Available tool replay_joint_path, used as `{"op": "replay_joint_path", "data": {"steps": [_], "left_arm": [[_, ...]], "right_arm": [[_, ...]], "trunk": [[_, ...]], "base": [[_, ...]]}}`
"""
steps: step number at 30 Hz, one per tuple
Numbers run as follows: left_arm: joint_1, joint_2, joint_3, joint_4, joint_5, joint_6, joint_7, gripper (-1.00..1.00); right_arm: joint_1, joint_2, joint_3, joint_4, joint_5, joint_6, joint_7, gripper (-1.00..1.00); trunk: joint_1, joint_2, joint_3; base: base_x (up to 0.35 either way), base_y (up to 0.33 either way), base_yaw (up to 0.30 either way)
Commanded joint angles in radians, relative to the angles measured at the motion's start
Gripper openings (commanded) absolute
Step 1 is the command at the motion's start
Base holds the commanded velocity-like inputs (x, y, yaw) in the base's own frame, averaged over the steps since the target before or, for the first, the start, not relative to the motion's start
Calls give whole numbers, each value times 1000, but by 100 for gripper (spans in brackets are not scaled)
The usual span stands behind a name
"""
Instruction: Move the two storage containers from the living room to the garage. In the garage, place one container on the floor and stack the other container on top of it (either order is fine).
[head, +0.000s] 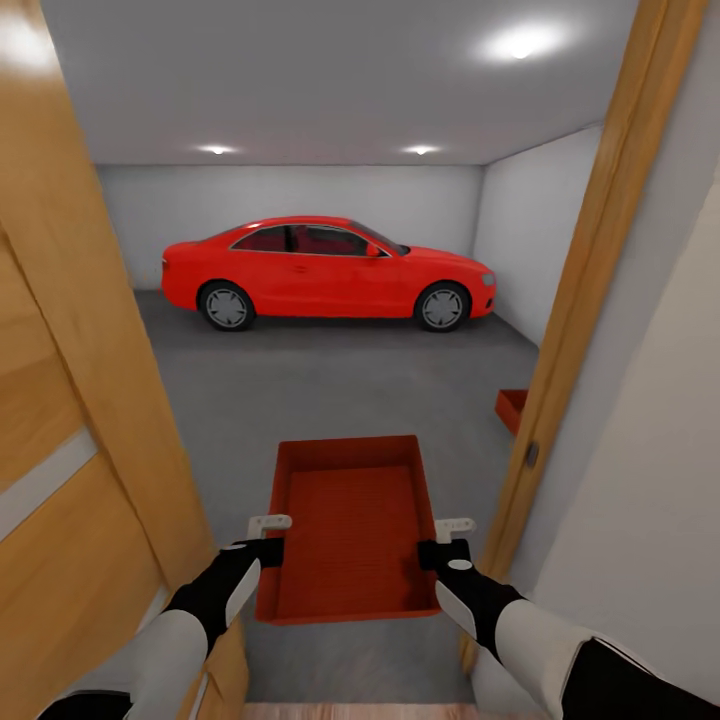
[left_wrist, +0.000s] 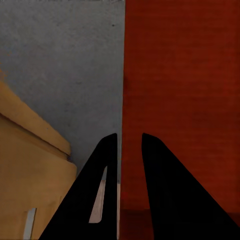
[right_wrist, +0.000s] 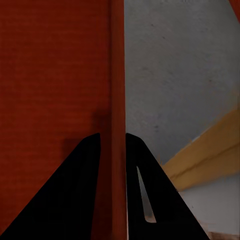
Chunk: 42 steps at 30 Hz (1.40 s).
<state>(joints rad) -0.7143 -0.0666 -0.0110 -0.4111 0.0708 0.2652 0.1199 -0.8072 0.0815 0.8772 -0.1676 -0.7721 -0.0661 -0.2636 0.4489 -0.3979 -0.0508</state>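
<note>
Storage container (head: 352, 525): orange-red, lidless, finely ribbed; both jaws clamped on side walls, apparently carried level.

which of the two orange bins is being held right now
The storage container in front of the robot, gripped by both side walls; the other container sits on the garage floor.

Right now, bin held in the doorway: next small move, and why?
Probably roll straight ahead through the door frame. Both grippers, left and right, clamp the side walls of the held container, which sits between the open door and the frame. The second container already lies on the garage floor ahead to the right, so once through, steer towards it to stack.
</note>
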Motion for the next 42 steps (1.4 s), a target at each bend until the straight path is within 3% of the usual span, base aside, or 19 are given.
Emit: {"op": "replay_joint_path", "data": {"steps": [1,42], "left_arm": [[-1,8,4,-3,-19,8,14,-100],[-1,8,5,-3,-19,8,14,-100]], "right_arm": [[-1,-14,-12,2,-11,-7,-22,-100],[-2,-14,-13,2,-11,-6,-22,-100]], "trunk": [[1,-2,-2],[1,-2,-2]], "base": [[319,0,0],[322,0,0]]}}
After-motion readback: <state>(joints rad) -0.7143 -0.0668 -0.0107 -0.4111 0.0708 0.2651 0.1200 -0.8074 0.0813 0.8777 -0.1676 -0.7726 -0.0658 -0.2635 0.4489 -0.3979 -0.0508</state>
